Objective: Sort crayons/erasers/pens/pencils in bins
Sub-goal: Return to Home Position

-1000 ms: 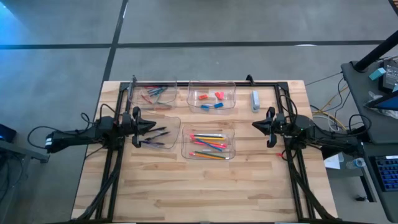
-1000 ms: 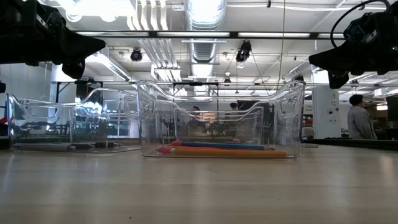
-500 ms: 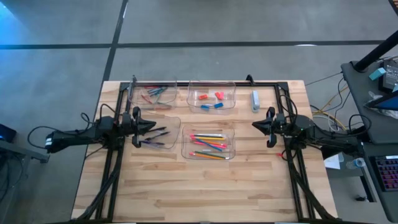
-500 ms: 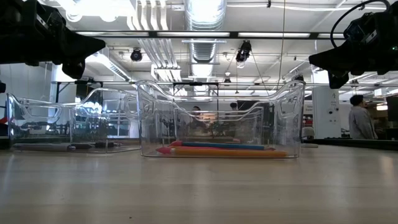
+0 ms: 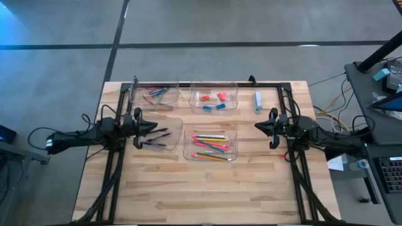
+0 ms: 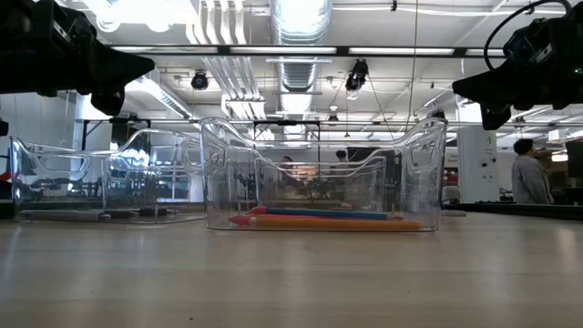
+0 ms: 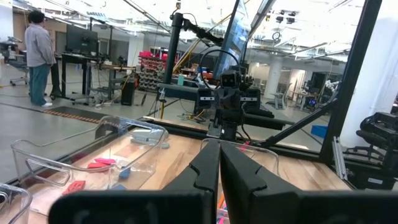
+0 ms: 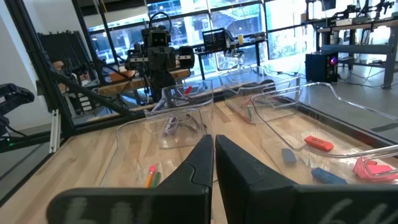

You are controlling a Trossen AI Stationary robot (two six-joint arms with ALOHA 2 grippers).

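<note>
Four clear bins stand on the wooden table. The far left bin (image 5: pixel 158 95) holds crayons (image 5: pixel 157 93), and the far middle bin (image 5: pixel 214 98) holds erasers (image 5: pixel 215 100). Pens (image 5: pixel 158 137) lie in the near left bin (image 5: pixel 164 133), and pencils (image 5: pixel 210 145) lie in the near middle bin (image 5: pixel 210 144). My left gripper (image 5: pixel 154 127) hangs shut above the pen bin's left end, pointing right. My right gripper (image 5: pixel 256 126) hangs shut to the right of the pencil bin, pointing left. Both are raised off the table with nothing between their fingers.
A pale blue-grey oblong item (image 5: pixel 257 100) lies on the table to the right of the eraser bin. A black frame (image 5: pixel 207 83) runs along the far edge and down both sides. Bare wood (image 5: pixel 207 188) fills the near half. A person (image 6: pixel 524 173) stands in the room beyond.
</note>
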